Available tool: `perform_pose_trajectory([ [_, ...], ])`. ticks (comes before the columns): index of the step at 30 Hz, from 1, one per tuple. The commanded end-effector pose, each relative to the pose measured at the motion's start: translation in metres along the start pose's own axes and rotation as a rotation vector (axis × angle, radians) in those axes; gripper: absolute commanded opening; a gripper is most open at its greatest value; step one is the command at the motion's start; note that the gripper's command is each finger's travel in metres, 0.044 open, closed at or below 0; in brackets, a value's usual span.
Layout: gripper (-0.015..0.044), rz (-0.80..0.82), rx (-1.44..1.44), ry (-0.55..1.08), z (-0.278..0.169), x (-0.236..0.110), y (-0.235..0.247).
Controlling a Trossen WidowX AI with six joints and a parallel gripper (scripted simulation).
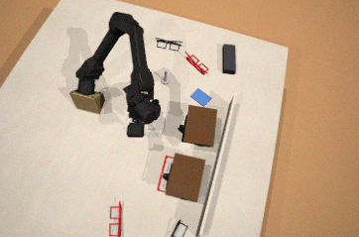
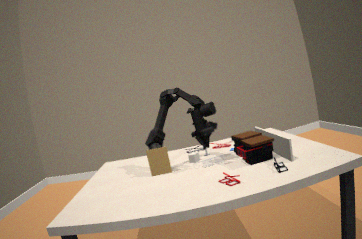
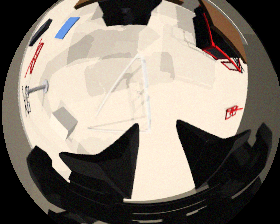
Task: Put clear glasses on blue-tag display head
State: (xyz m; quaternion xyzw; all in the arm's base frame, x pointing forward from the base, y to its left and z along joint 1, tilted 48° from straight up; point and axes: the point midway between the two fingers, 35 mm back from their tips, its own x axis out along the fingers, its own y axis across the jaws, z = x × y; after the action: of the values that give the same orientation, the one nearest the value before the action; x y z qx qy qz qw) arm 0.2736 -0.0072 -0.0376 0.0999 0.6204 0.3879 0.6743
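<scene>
The clear glasses (image 3: 146, 95) lie on the table with temples spread, front bar running toward the fingertips in the wrist view; in the top view the arm mostly hides them. My gripper (image 3: 157, 125) (image 2: 206, 147) points down above them, open partway, with nothing between its fingers. The blue tag (image 1: 200, 97) (image 3: 67, 28) lies beside one display head (image 1: 181, 128) (image 3: 131, 12), black under a brown cover (image 1: 200, 125). That head carries no glasses that I can see. The other head (image 1: 167, 177), under a second brown cover (image 1: 185, 176), has red glasses (image 1: 161, 175) at its front.
A white wall (image 1: 216, 163) (image 2: 280, 141) stands behind the heads. A small post (image 1: 165, 78) (image 3: 42, 88), a pale block (image 2: 193, 156) (image 3: 65, 120), black glasses (image 1: 169, 45), red glasses (image 1: 197, 63) and a dark case (image 1: 229, 59) are about. More red glasses (image 1: 119, 219) (image 2: 230, 179) lie apart.
</scene>
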Motion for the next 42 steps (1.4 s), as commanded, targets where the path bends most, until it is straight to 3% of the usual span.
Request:
perform_pose_trajectory([
  [1, 0.02, 0.136, 0.003, 0.058, -0.017, 0.022, 0.01],
  [6, 0.02, 0.135, 0.002, 0.058, -0.015, 0.023, 0.004],
  [9, 0.0121, 0.135, 0.002, 0.058, -0.015, 0.023, 0.004],
  [21, 0.012, 0.135, 0.002, 0.058, -0.015, 0.024, 0.004],
  [42, 0.012, 0.135, 0.002, 0.058, -0.016, 0.058, 0.004],
])
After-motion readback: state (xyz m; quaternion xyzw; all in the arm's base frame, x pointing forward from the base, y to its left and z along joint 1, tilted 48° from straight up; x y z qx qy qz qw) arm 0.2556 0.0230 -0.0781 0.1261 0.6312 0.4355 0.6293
